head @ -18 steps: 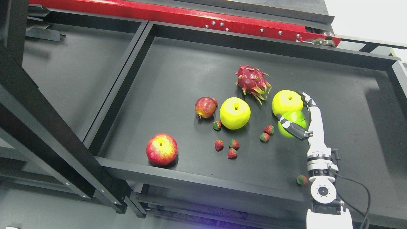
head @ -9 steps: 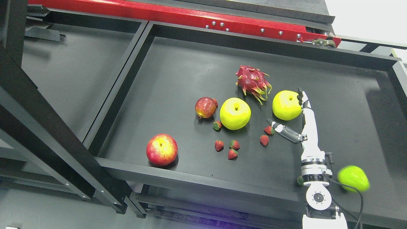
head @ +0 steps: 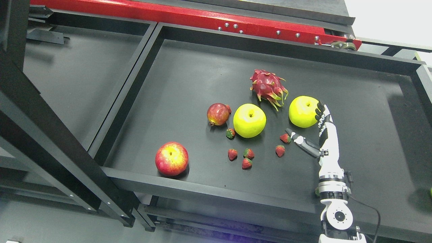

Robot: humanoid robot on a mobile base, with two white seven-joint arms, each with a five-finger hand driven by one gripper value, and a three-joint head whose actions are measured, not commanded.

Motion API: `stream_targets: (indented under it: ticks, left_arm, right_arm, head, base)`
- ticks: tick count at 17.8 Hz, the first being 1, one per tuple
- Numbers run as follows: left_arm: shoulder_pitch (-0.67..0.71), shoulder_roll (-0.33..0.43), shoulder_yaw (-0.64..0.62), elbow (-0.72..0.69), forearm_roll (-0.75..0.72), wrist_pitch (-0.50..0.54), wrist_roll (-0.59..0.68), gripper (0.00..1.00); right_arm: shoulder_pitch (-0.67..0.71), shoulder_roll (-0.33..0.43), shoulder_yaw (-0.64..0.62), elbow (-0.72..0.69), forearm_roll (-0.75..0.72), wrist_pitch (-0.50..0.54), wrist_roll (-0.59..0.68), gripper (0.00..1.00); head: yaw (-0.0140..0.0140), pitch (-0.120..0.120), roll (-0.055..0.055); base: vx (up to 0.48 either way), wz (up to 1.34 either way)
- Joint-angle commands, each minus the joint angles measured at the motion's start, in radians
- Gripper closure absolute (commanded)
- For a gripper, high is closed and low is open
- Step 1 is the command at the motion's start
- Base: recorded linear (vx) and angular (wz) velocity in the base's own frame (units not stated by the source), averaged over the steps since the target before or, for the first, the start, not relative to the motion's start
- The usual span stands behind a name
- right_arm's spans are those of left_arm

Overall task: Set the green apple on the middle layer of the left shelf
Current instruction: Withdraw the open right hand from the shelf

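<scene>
Black shelf [head: 189, 77] fills most of the view, with a raised rim all round and a red bar [head: 189, 15] behind its back edge. Lots of fruit sits on it. One red apple [head: 171, 158] rests near the front edge, toward the left. A small red fruit [head: 218, 114] sits in the middle, just beside a yellow apple [head: 249, 120]. Behind them lies a pink dragon fruit [head: 268, 86]. Another yellow apple [head: 304, 111] sits to the right of it. Little strawberries [head: 246, 163] are spread out in front of the yellow apples.

From the bottom right comes the right hand [head: 308, 126]. Its fingers are spread apart and hold nothing. The long fingers [head: 321, 113] touch the right side of the second yellow apple, or are just beside it. The thumb [head: 300, 141] points left, near a strawberry.

At the right edge of the view, low down, only a tiny green sliver [head: 431, 192] shows. It may be the green apple, but I cannot tell.
</scene>
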Motion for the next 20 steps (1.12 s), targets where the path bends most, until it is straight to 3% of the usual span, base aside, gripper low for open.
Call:
stream_targets:
  ticks: [1, 20]
  left_arm:
    - [0.000, 0.017, 0.000, 0.000, 0.000, 0.000, -0.001, 0.00]
    - [0.000, 0.017, 0.000, 0.000, 0.000, 0.000, 0.001, 0.00]
  right_arm:
    - [0.057, -0.017, 0.018, -0.015, -0.067, -0.047, 0.001, 0.00]
    - [0.060, -0.017, 0.021, -0.033, -0.067, -0.038, 0.002, 0.00]
  head:
    - [0.0000, 0.000, 0.000]
    - [0.0000, 0.000, 0.000]
  base:
    - [0.000, 0.00]
    - [0.000, 0.00]
